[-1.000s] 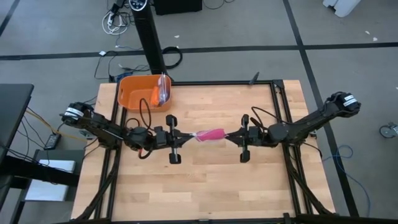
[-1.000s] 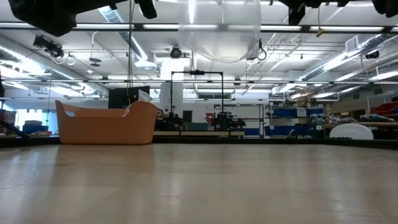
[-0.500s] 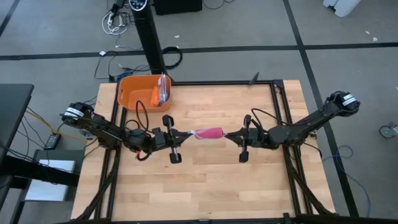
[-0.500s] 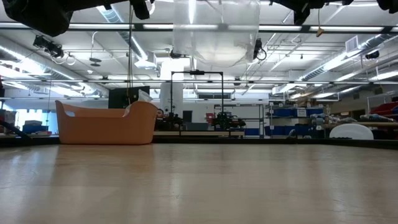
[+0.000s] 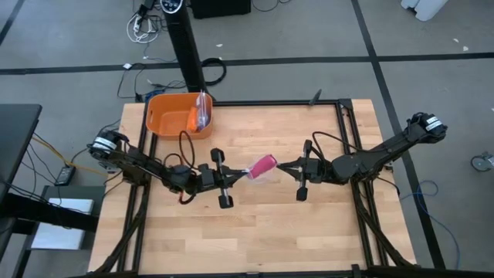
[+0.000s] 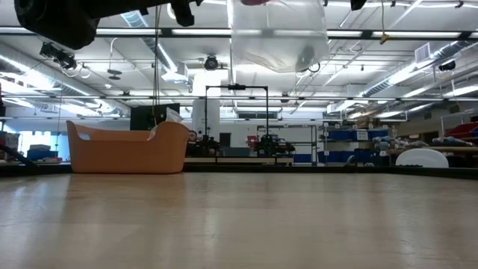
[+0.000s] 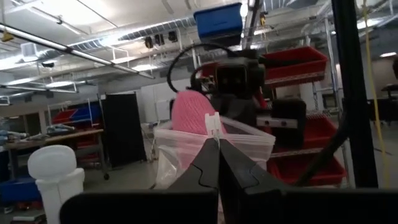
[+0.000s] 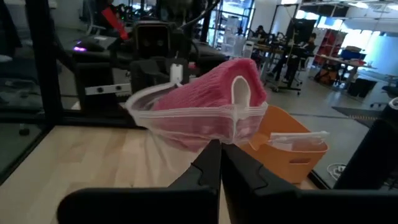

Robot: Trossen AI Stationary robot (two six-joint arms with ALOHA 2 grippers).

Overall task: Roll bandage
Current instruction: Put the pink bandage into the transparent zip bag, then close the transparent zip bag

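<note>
Grippers meet above mid-table: the left gripper [image 5: 241, 176] and the right gripper [image 5: 282, 167] each pinch, fingers closed, an opposite edge of a clear crinkled plastic bag [image 8: 186, 121]. Between them, inside it, sits the magenta-pink rolled cloth bandage [image 5: 262, 166]. An orange plastic tub [image 5: 171, 113] stands well behind the left gripper.

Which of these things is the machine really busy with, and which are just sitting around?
In use:
bandage, a pink roll inside the clear bag
clear bag, held up between both tools
left tool, shut on the bag's edge
right tool, shut on the opposite edge

Just lying about:
orange tub at the table's far corner, with a packet in it
</note>
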